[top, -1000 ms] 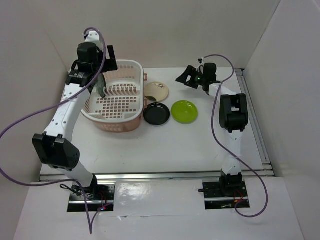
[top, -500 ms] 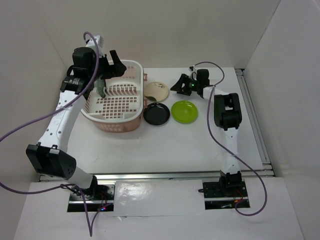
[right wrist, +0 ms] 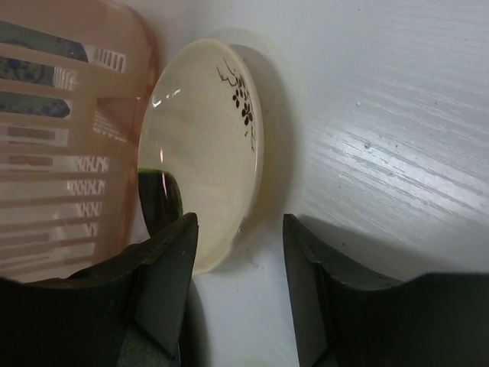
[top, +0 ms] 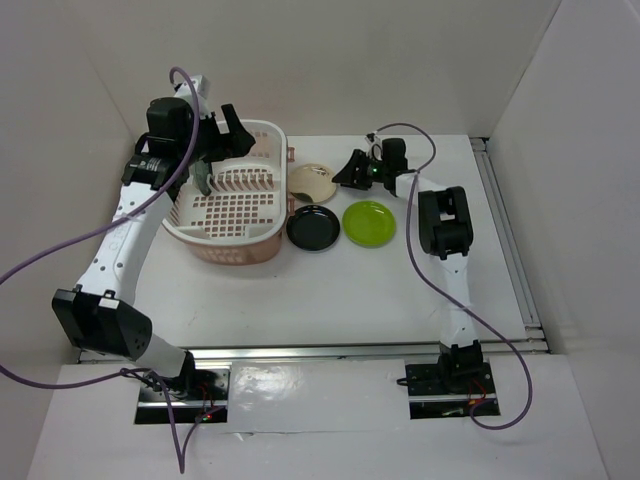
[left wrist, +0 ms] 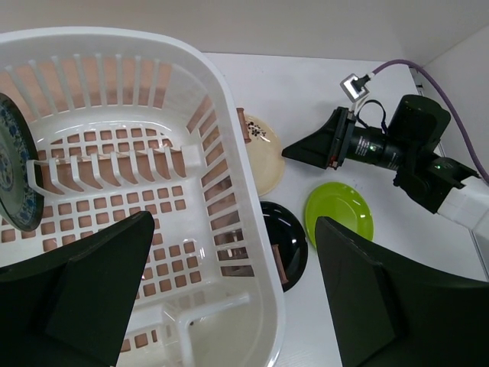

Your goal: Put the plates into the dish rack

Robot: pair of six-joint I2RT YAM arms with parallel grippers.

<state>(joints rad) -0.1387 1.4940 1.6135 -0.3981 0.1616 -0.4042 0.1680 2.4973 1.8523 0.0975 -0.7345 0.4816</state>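
The pale pink dish rack (top: 236, 248) stands at the back left. The teal-blue plate (top: 203, 173) stands on edge inside it, at the left edge of the left wrist view (left wrist: 15, 180). My left gripper (top: 225, 133) is open and empty above the rack (left wrist: 228, 115). The cream-beige plate (top: 313, 181) lies right of the rack. The glossy black plate (top: 313, 227) and the lime green plate (top: 369, 223) lie in front of it. My right gripper (top: 350, 168) is open, low at the cream plate's right edge. In the right wrist view the plate's rim (right wrist: 202, 153) reaches the gap at my fingertips (right wrist: 164, 283).
The white enclosure walls stand close behind and left of the rack. A metal rail (top: 510, 250) runs along the table's right side. The right arm's purple cable (top: 420, 150) loops above the wrist.
My left gripper stayed open and shifted sideways above the rack. My right gripper moved left and down to the cream plate's edge.
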